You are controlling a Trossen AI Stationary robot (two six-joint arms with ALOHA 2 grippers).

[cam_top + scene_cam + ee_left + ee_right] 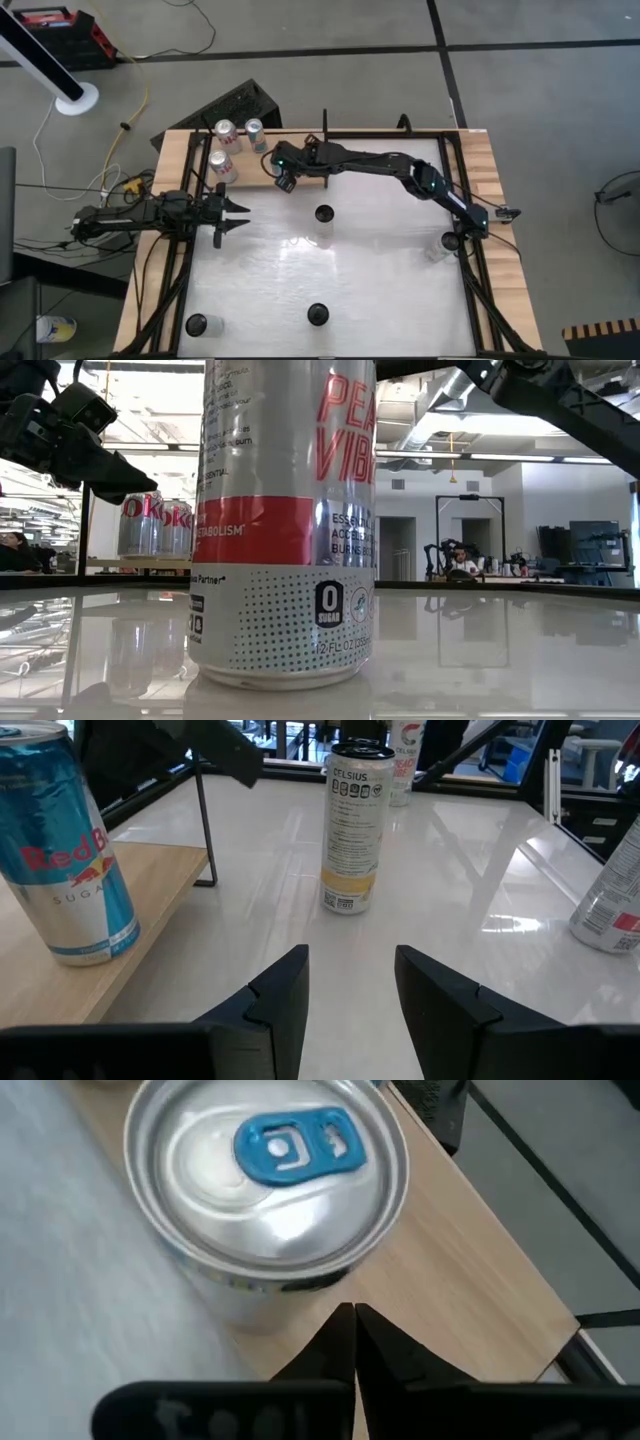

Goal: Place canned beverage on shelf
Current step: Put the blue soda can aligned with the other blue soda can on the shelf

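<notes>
A silver can with a blue tab (270,1180), the blue Red Bull can (60,850) (222,165), stands upright on its base on the light-wood shelf (470,1270) beside the white tabletop. Two more cans (224,133) (255,133) stand farther back on the shelf. My right gripper (352,1330) (285,172) is shut with nothing between its fingers, its tips just beside the blue-tab can's upper wall. My left gripper (350,990) (238,215) waits open at the table's left, holding nothing. My right gripper comes slanting down at the blue-tab can from the table's right, its shut fingertips (345,1325) close to the can's wall below the rim (290,1285). I cannot tell whether they touch it.
A Celsius can (350,830) (323,213) stands mid-table. Other cans stand at the near edge (317,315) (285,520), the near left (197,324) and the right (440,245). A black frame (470,290) runs along the table's sides.
</notes>
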